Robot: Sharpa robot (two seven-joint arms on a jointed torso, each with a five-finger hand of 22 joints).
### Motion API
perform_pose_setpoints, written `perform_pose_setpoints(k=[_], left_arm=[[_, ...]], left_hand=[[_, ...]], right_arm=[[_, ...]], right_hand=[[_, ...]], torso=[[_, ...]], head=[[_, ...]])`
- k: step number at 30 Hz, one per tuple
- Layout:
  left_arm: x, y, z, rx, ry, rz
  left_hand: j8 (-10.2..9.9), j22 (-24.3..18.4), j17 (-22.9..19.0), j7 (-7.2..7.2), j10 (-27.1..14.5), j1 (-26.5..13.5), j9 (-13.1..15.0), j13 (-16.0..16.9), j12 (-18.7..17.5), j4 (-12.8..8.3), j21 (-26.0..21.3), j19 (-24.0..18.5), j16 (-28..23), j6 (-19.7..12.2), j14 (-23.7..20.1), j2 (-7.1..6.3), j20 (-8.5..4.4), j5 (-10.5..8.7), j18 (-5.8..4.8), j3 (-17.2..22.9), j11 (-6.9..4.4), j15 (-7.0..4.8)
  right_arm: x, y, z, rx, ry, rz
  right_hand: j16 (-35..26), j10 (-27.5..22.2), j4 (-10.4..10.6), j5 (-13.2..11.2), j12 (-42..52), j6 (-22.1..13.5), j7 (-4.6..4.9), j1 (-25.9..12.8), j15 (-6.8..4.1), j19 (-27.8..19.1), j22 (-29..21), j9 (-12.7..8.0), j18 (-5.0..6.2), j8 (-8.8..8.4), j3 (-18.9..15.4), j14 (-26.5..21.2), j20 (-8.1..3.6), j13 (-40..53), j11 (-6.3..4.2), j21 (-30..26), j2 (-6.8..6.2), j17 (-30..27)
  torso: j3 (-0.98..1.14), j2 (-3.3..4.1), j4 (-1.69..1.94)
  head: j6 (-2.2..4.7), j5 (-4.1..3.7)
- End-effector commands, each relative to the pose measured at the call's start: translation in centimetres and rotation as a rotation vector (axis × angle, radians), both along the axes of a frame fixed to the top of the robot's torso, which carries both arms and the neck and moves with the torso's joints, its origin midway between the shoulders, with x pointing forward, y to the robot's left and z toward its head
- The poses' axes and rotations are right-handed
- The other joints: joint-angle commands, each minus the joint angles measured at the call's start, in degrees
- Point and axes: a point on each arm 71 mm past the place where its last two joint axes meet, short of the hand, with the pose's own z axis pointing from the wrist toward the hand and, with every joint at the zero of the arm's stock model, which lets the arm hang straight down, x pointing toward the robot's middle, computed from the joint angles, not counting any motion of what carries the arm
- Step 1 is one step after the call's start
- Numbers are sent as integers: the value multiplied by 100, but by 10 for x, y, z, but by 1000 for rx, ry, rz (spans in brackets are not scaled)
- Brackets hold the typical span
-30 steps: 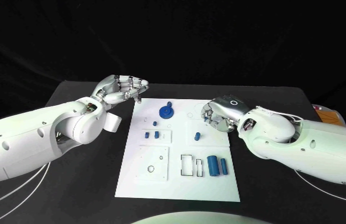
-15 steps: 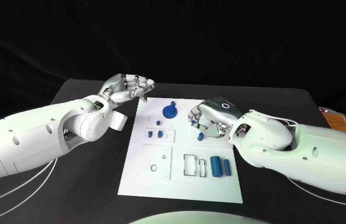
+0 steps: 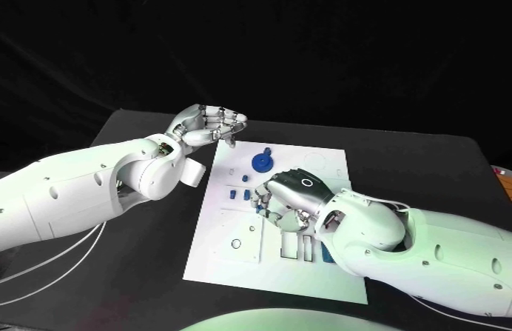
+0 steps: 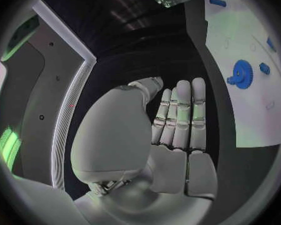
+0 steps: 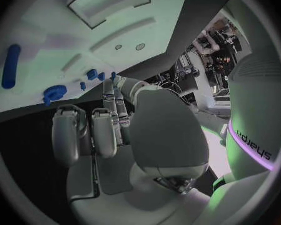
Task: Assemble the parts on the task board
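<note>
Where the white task board [image 3: 219, 261] lies nearest the robot, its bare front edge sits flat on the matte black table [image 3: 128, 272], and just beyond it a raised square panel [image 3: 240, 236] with small round holes occupies the board's left side. Beside that panel, rectangular slots and the tops of blue cylinders [image 3: 311, 251] show at the edge of the right arm. The right hand [image 3: 286, 198] hangs palm-down over the middle of the board, its silver fingers curled inward; they pinch a small blue peg. In the right wrist view those fingers bend toward the board with the peg visible between their tips. Left of that hand, small blue pegs [image 3: 237, 195] stand on the board. Farther back, a blue gear [image 3: 263, 161] rests on the board's far half. Farthest off, the left hand [image 3: 210, 126] is raised past the board's far left corner, fingers curled close together, holding nothing visible.
</note>
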Motion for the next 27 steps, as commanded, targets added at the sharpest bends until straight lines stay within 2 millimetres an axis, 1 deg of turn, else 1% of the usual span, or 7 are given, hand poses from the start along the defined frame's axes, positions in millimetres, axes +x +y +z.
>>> perform_pose_setpoints(k=[1,2,4,9,15,21,27], left_arm=[[0,-2,1,-14,-1,-1],[0,-3,1,-14,0,-1],[1,-3,0,-14,0,-1],[1,-4,0,-15,1,-3],[1,-5,0,-14,4,-4],[1,-4,0,-13,6,-3],[1,-4,-1,-12,7,-3]], left_hand=[[-27,-7,-6,4,-45,-48,2,-6,38,5,-19,-23,-21,-16,-35,25,13,9,72,-36,4,6],[-27,-7,-6,4,-45,-48,2,-6,38,5,-19,-23,-21,-16,-35,25,13,9,72,-36,4,6],[-27,-11,-7,5,-52,-54,2,-4,46,7,-27,-27,-22,-21,-43,24,17,9,72,-43,6,9],[-31,-14,-8,7,-57,-55,1,-3,52,7,-32,-29,-23,-30,-48,24,19,9,72,-47,8,11],[-36,-17,-9,10,-64,-58,-1,-2,57,7,-38,-31,-23,-41,-53,23,21,9,72,-52,10,13],[-41,-20,-10,15,-75,-62,-3,-1,64,9,-45,-34,-24,-54,-59,21,24,8,72,-59,13,16],[-43,-22,-11,16,-79,-63,-4,-1,67,10,-48,-35,-24,-59,-62,22,26,9,72,-62,14,17]], right_arm=[[-4,6,-7,-4,15,29],[-5,7,-9,-3,19,31],[-6,9,-13,-2,25,34],[-7,12,-20,-4,37,34],[-6,13,-27,-16,52,31],[-7,12,-31,-25,63,31],[-7,11,-34,-31,69,30]], right_hand=[[-31,56,0,-2,-1,23,11,-47,-46,178,1031,8,-70,19,37,230,-38,-4,-6,46,3,-9],[-31,56,0,-3,-2,23,11,-48,-45,179,1033,8,-70,19,38,230,-38,-4,-6,50,3,-8],[-29,56,-1,-3,-3,22,11,-49,-45,185,1039,9,-73,19,40,230,-37,-5,-6,62,4,-5],[-32,57,-22,42,-24,4,18,-73,-43,198,1056,15,-80,10,61,230,-37,-18,-1,91,0,-11],[-33,60,-25,49,-28,1,19,-87,-41,200,1059,17,-81,10,61,230,-36,-21,1,96,-4,-13],[-33,60,-25,49,-28,1,19,-87,-41,200,1059,17,-81,10,61,230,-36,-21,1,96,-4,-13],[-33,60,-25,49,-28,1,19,-87,-41,200,1059,17,-81,10,61,230,-36,-21,1,96,-4,-13]], torso=[[-4,8,-7],[-1,9,-11],[5,10,-14],[4,12,-1],[8,14,-3],[15,18,-8],[10,14,-9]], head=[[-31,71],[-45,106],[-61,147],[-90,207],[-124,238],[-162,286],[-181,299]])
